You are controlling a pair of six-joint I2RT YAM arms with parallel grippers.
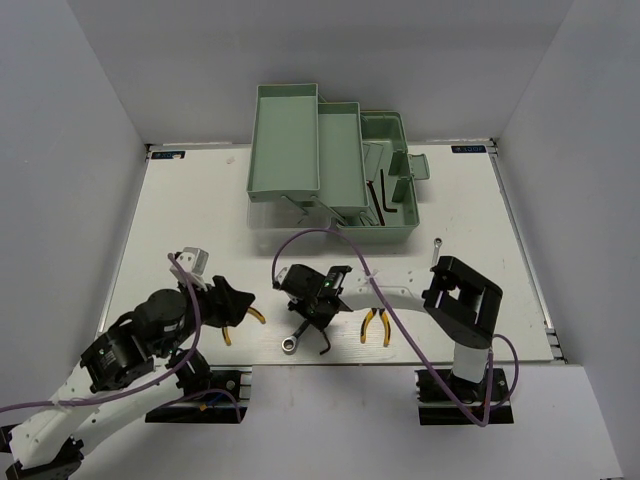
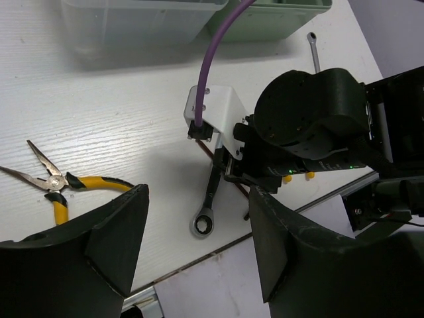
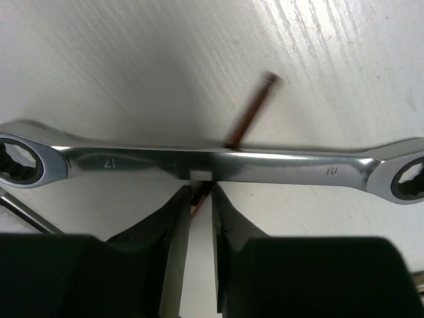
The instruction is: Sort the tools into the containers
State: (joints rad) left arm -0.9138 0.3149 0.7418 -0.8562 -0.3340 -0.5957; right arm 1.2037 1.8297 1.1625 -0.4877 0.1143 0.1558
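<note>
Mint-green plastic forms the toolbox (image 1: 287, 140), which stands open at the far centre of the white desk (image 1: 470, 220) with its trays spread. A dark hex key (image 1: 385, 205) lies in its right-hand compartment. The silver ratchet wrench (image 3: 212, 167) lies flat on the desk near the front edge, at the centre, with a ring end on each side of the right wrist view. A second hex key (image 3: 255, 109), thin and dark, crosses behind the wrench in that view, and its shaft runs into the gap of the right gripper (image 3: 200, 199). The jaws of this gripper stand only narrowly apart around the shaft; the views do not show whether they clamp it. The left gripper (image 2: 197, 199) hangs above the desk at front left with its jaws released wide and nothing between them. Yellow-and-black pliers (image 2: 56, 185) lie on the desk below it, with their tips apart. The second pliers (image 1: 377, 325) lie right of the wrench, near the front edge. A small silver rod (image 1: 436, 245) lies farther right, close to the toolbox.
</note>
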